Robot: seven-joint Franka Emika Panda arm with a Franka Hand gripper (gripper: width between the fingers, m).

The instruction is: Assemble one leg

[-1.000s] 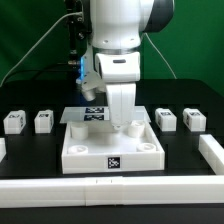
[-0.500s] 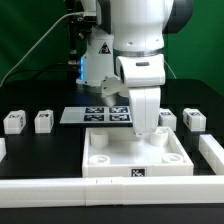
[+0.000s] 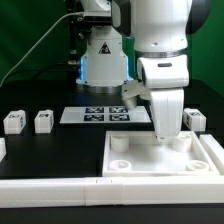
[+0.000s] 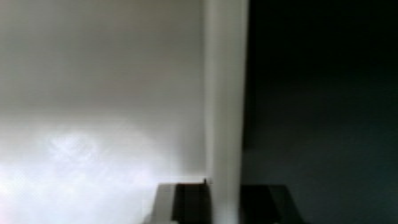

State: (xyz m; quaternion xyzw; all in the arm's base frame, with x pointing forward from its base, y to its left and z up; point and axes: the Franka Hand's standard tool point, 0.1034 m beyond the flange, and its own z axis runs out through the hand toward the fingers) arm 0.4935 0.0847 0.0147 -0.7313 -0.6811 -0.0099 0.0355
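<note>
My gripper (image 3: pixel 168 134) reaches down onto the back of the large white square tray-like piece (image 3: pixel 140 167), which lies at the front on the exterior view's right. In the wrist view, my dark fingers (image 4: pixel 182 200) straddle the tray's white wall (image 4: pixel 224 80) and my gripper (image 4: pixel 224 196) is shut on it. Two legs (image 3: pixel 12 121) (image 3: pixel 43 121), small white blocks with tags, stand on the exterior view's left. One more leg (image 3: pixel 197 119) stands on the right behind the tray. Another may be hidden behind my gripper.
The marker board (image 3: pixel 100 114) lies behind the tray at the middle. A long white border bar (image 3: pixel 50 187) runs along the front edge, with the tray close against it. The robot's base (image 3: pixel 100 60) stands at the back.
My gripper has slid toward the exterior view's right with the tray, from the middle to the front right. The legs have not moved.
</note>
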